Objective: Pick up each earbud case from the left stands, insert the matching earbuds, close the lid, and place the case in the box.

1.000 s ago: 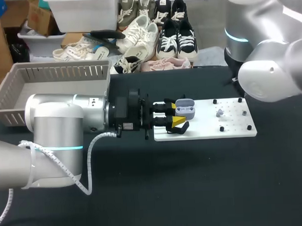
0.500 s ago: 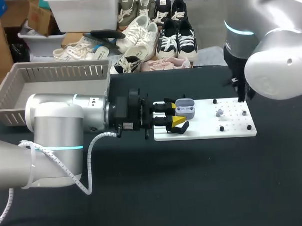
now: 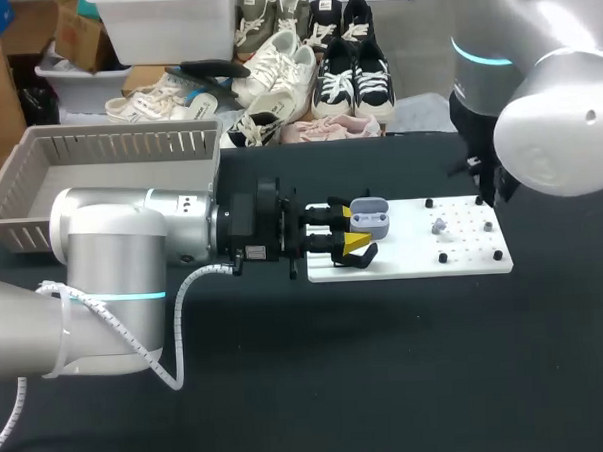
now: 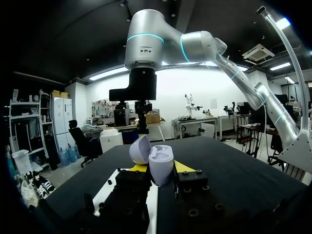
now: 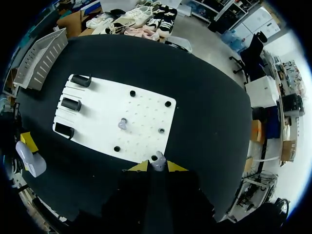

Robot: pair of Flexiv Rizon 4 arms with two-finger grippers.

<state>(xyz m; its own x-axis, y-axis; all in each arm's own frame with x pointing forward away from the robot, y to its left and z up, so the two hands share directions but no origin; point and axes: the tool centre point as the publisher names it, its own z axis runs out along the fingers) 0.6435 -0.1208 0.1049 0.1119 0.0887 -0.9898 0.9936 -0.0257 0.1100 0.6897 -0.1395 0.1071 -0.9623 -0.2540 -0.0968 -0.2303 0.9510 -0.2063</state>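
My left gripper (image 3: pixel 356 228) holds a lavender earbud case (image 3: pixel 370 219) over the near-left end of the white board (image 3: pixel 413 256). In the left wrist view the case (image 4: pixel 161 158) stands between the yellow tips with its lid (image 4: pixel 140 149) swung open. My right gripper (image 5: pixel 158 167) hangs above the board's right edge, shut on a small lavender earbud (image 5: pixel 157 160). A second earbud (image 5: pixel 122 124) sits on the board (image 5: pixel 97 114) and shows in the head view as the lone earbud (image 3: pixel 439 225). Three black stands (image 5: pixel 71 104) line the board's left end.
A grey slatted basket (image 3: pixel 108 144) stands at the table's back left, behind my left arm (image 3: pixel 132 238). Small black pegs (image 5: pixel 167 104) dot the board. Bare black tabletop (image 3: pixel 388 362) spreads in front of the board.
My right arm has shifted a little to the right above the board's far right end. The left arm and the case have stayed where they were.
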